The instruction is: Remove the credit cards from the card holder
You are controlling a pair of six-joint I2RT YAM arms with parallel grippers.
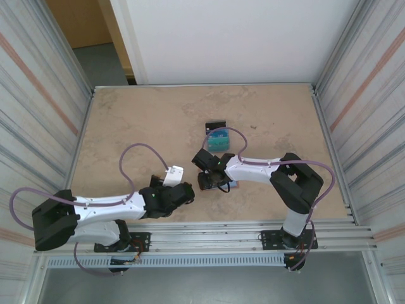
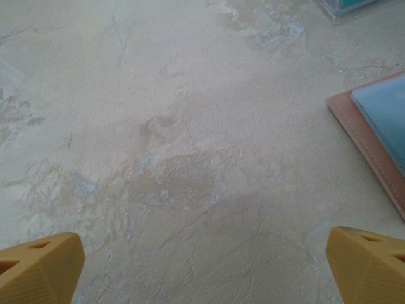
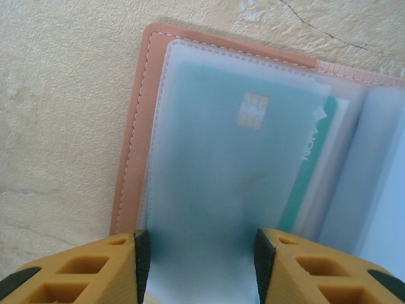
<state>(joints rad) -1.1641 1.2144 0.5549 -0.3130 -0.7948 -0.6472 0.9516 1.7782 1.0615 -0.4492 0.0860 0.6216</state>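
2 credit cards [image 1: 221, 140] lie out beyond the open card holder [image 3: 135, 126], but 1 teal card [image 3: 240, 164] is left in its pocket under the right gripper [image 3: 201, 256], whose grip I cannot tell; the left gripper [image 2: 202, 269] hangs released.

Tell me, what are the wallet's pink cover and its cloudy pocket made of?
The card holder's cover looks like matte leather or faux leather: salmon, with stitched edges. Its pocket seems frosted soft plastic; the teal card shows blurrily through.
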